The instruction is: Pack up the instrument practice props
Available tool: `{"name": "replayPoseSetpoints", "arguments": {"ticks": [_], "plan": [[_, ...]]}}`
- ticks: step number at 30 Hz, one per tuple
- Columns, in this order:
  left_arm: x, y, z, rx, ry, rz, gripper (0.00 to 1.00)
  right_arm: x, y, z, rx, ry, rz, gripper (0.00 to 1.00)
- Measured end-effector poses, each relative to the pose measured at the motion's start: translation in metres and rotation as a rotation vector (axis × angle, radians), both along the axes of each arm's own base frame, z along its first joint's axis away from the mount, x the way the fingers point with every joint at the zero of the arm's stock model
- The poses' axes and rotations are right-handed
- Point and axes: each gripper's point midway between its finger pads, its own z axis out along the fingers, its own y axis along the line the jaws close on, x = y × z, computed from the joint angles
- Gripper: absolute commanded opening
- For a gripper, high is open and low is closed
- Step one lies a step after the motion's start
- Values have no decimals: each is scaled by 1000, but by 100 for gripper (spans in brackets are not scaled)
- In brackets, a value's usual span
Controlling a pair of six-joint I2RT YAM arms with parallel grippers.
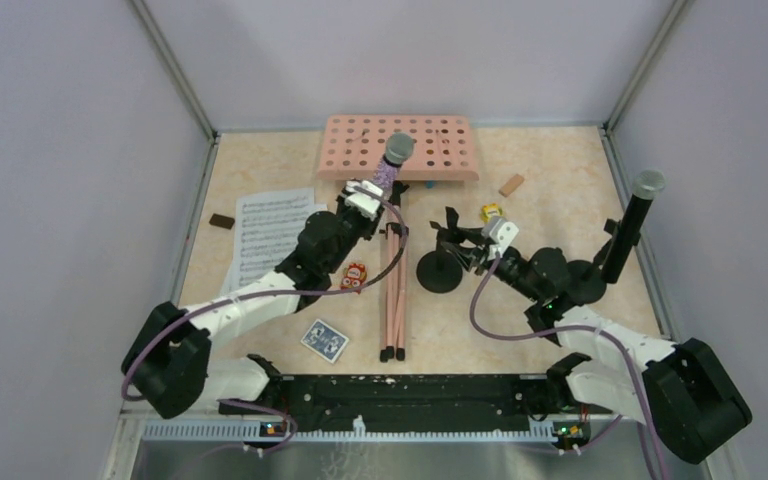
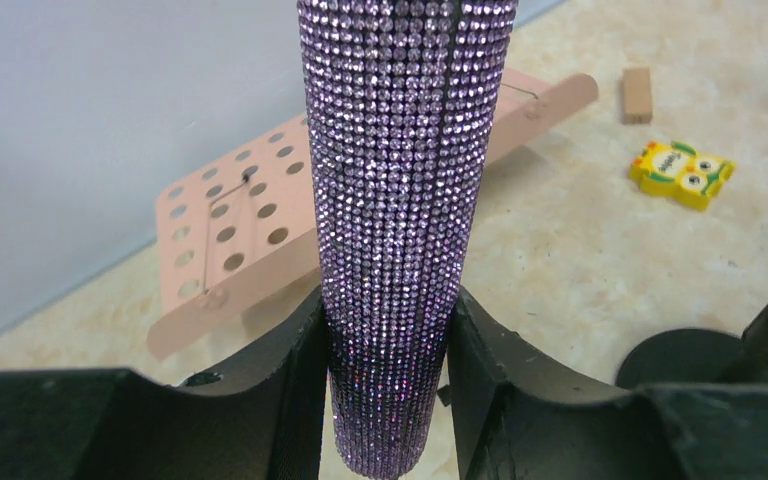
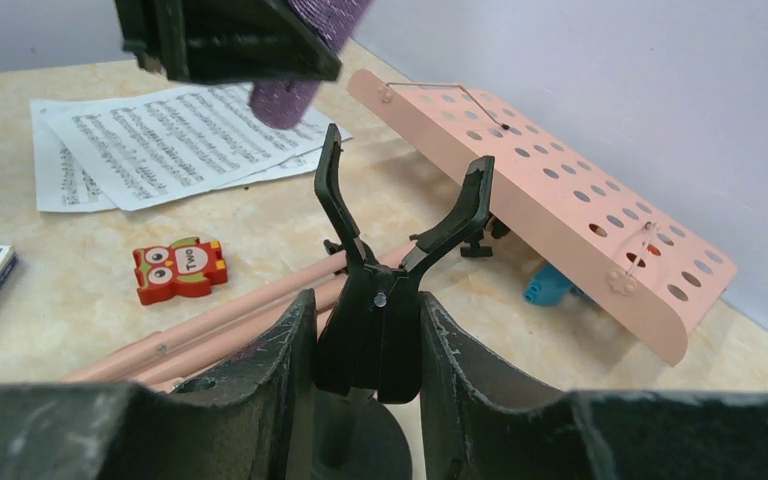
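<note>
The left gripper (image 1: 365, 197) is clamped on the purple microphone (image 2: 400, 200), held upright at 12 o'clock on the table (image 1: 570, 160), over the pink rack (image 1: 440, 145). At the microphone's 5 o'clock, the right gripper (image 3: 365, 345) pinches the black holder (image 3: 380, 280). The step looks like bringing the two together. The next move calls for moving the microphone to the holder.

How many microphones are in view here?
2. The purple glitter microphone is gripped in the left pincer, near the pink rack. The black microphone stands upright in a round-based holder at the right side of the table. None seems hidden.
</note>
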Motion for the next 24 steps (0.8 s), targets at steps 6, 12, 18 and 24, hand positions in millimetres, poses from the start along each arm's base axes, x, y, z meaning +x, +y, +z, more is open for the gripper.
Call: {"name": "replayPoseSetpoints", "arguments": {"ticks": [6,12,18,24], "plan": [[-22,40,-11,-158,240,187,0,3,-4,1,-12,22,-26,0],[-56,71,-83,-140,530,343,0,5,-4,1,-15,44,-35,30],[-89,106,-147,-36,698,487,0,5,-5,3,3,60,-44,52],[-95,106,-173,-4,785,518,0,2,-6,6,17,69,-44,74]]}}
